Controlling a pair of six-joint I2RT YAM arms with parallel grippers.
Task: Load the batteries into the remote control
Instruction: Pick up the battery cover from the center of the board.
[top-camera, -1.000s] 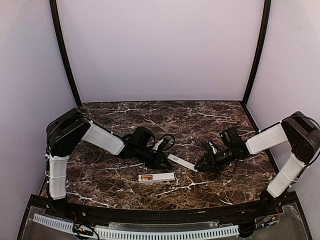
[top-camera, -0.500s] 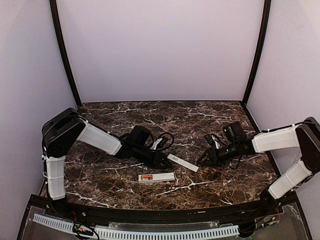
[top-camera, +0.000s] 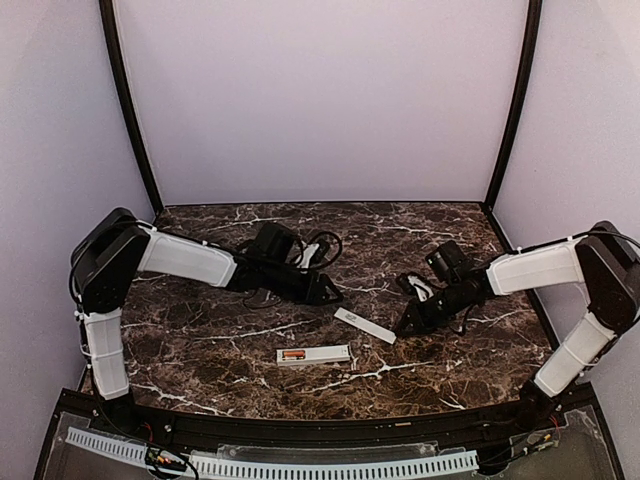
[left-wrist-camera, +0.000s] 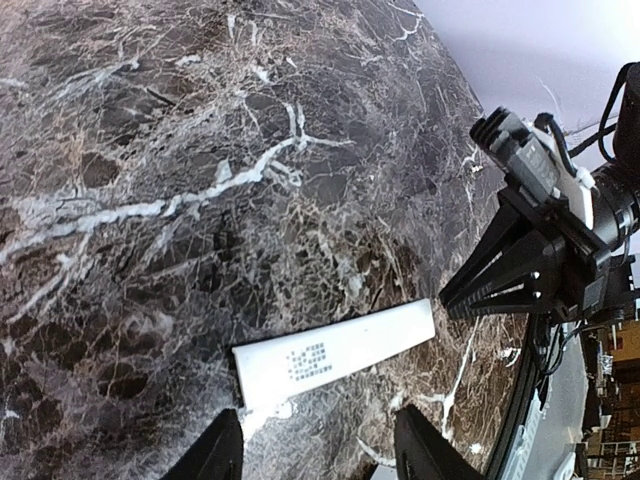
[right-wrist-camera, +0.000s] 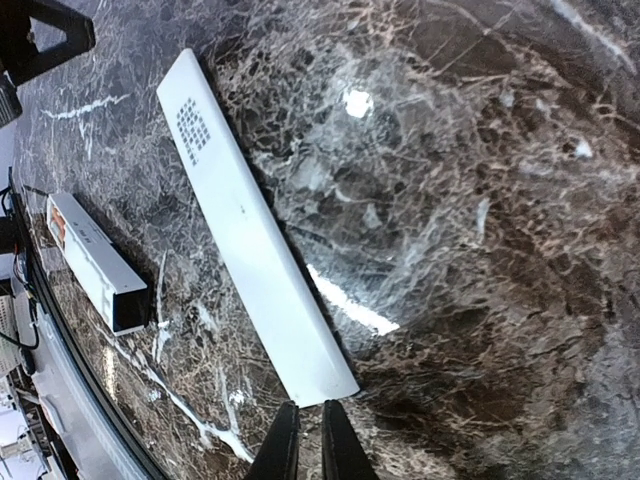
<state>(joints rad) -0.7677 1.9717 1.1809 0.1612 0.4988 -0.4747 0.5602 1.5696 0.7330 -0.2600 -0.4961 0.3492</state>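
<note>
Pale lilac walls close in a dark brown marble surface (top-camera: 250, 335), glossy and run through with white veins. Two arms with white shells and black joints reach in from either side of the remote control (top-camera: 313, 354), which lies flat near the front edge.

The left claw (top-camera: 331, 296) hangs beyond the remote and a little to its left, its black fingers (left-wrist-camera: 222, 455) spread wide with nothing between them. The right claw (top-camera: 406, 326) sits low, beyond the remote and off to its right; in its wrist view the two thin tips (right-wrist-camera: 286, 448) are drawn almost together and grip nothing.

The remote is a long white boxy bar, one end dark (right-wrist-camera: 130, 312) and its back recess open. Between it and the right claw lies a thinner flat white cover strip (top-camera: 365, 325), smooth plastic with a small dotted patch (right-wrist-camera: 192, 125) near one end, angled and clear of the remote. One orange-red battery (top-camera: 292, 354), a tiny cylinder, sits in the recess at the remote's left end.
</note>
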